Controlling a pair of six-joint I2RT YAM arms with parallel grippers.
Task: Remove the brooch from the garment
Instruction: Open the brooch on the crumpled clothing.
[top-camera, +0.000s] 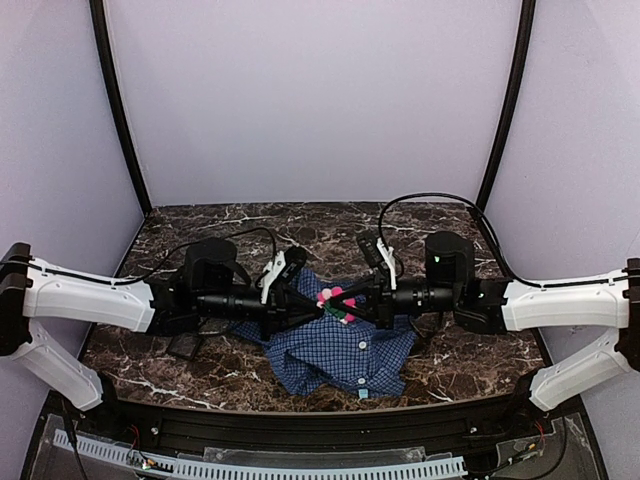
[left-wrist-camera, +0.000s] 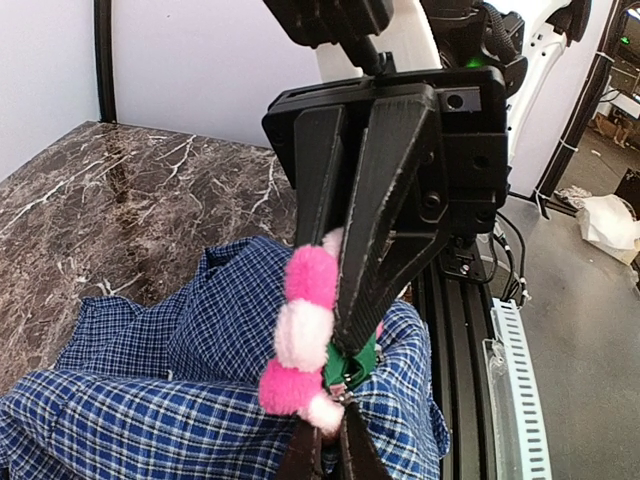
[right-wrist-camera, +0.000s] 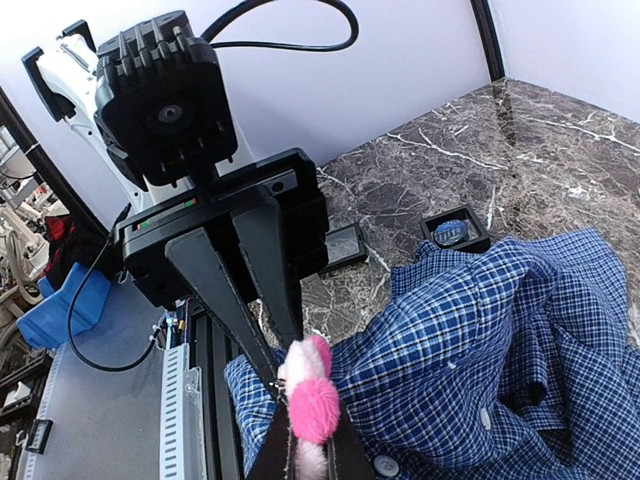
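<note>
The garment (top-camera: 335, 355), a crumpled shirt of fine blue check, lies on the dark, white-veined marble tabletop (top-camera: 210, 225). Its front hem and small light-blue tag (top-camera: 362, 393) are close to the black rail (top-camera: 300, 425) at the near edge. Behind the garment, bare marble runs to the pale back wall. To the garment's left and right, the left arm (top-camera: 90, 300) and right arm (top-camera: 560, 300) lie low over the tabletop and take up most of the room there.

The brooch (top-camera: 337, 298), a ring of fuzzy pink and pale-pink balls, sits on a raised fold over the garment's rear half. The left jaws reach it from the garment's left and the right jaws from the garment's right, tip to tip. Both pairs are pinched narrow on the brooch.

From above, that meeting is a dark tangle. The left wrist view shows a green piece (left-wrist-camera: 352, 365) at the brooch's back, and the right jaws as long black ribbed wedges closing beside it. Whether the pin is through the cloth cannot be told.

Only the right wrist view shows a small black square tray (right-wrist-camera: 457, 228) just beside the garment's edge. A flatter black square (right-wrist-camera: 345, 245) lies nearer the left arm.
</note>
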